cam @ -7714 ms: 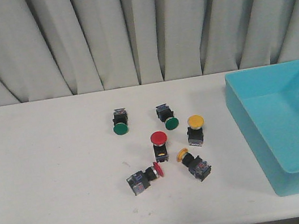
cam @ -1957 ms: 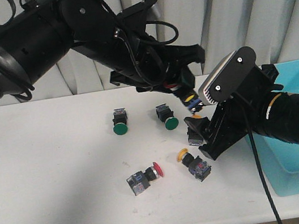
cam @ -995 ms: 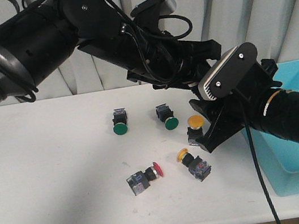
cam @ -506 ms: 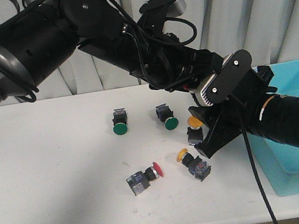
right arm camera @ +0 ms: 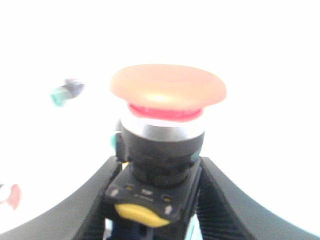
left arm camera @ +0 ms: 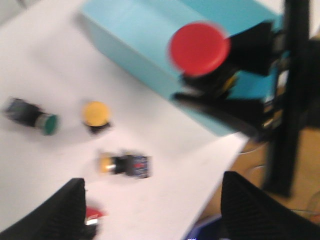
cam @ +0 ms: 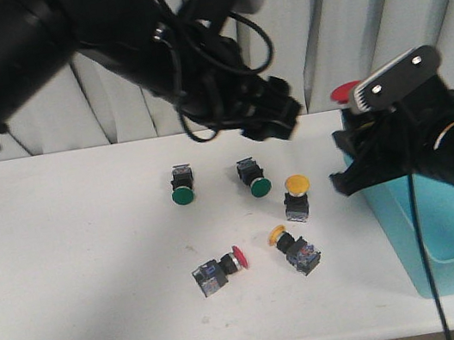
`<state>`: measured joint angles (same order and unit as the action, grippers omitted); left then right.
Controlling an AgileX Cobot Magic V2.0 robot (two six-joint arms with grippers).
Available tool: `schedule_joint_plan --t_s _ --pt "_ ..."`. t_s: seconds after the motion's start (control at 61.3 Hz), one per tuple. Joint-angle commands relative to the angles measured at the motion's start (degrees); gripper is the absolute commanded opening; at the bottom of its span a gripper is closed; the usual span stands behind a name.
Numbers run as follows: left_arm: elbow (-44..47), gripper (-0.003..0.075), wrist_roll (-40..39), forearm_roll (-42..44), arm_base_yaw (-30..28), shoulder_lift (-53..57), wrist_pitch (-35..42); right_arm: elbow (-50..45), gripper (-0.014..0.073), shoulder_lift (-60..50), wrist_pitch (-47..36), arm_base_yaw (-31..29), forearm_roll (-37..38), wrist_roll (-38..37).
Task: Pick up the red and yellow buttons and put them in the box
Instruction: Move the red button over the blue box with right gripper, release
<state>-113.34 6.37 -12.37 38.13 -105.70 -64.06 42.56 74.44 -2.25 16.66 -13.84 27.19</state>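
Gripping red button [right arm camera: 167, 95], right end effector [right arm camera: 152, 200]

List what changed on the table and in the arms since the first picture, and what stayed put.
The upright red button has left the table: the right tool now holds it, raised beside the box. The left tool has pulled back, open and empty. Unmoved: two green buttons, two yellow buttons, the toppled red button and the box.
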Motion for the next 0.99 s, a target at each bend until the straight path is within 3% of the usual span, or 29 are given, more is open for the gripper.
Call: schedule_joint_plan --t_s 0.0,0.114,0.228,0.31,0.342,0.62,0.783,0.978 --pt "-1.5 0.0515 -0.4 9.3 0.1 4.7 1.1 2.1 0.0 -3.6 -4.3 -3.1 -0.9 -0.3" --pt "-1.5 0.0419 -0.6 19.7 0.1 5.5 -1.6 2.1 0.0 -5.0 -3.8 -7.7 -3.3 -0.3" --pt "-1.5 0.0215 -4.9 29.7 -0.6 5.4 -3.7 3.0 0.0001 -4.7 -1.8 -13.3 -7.5 -0.3" --pt "-1.5 0.0031 -8.1 32.6 -1.9 5.3 -3.3 5.6 0.0004 -3.0 3.0 -17.1 -8.3 -0.3" --pt "-1.5 -0.0009 -8.4 32.6 -2.5 5.3 -3.0 7.2 0.0004 -1.9 5.8 -18.6 -8.3 -0.3" --pt "-1.5 -0.0007 -9.5 32.3 -4.1 5.3 -2.9 20.1 0.0009 13.1 26.0 -25.6 -5.8 -2.5" --pt "-1.5 -0.0007 -9.4 29.9 -4.1 5.1 -2.5 23.0 0.0012 21.4 27.6 -26.3 -0.8 -8.2" --pt "-1.5 -0.0007 -9.4 29.5 -4.1 4.0 -2.2 25.8 0.0022 30.0 27.5 -25.3 0.8 -8.8"
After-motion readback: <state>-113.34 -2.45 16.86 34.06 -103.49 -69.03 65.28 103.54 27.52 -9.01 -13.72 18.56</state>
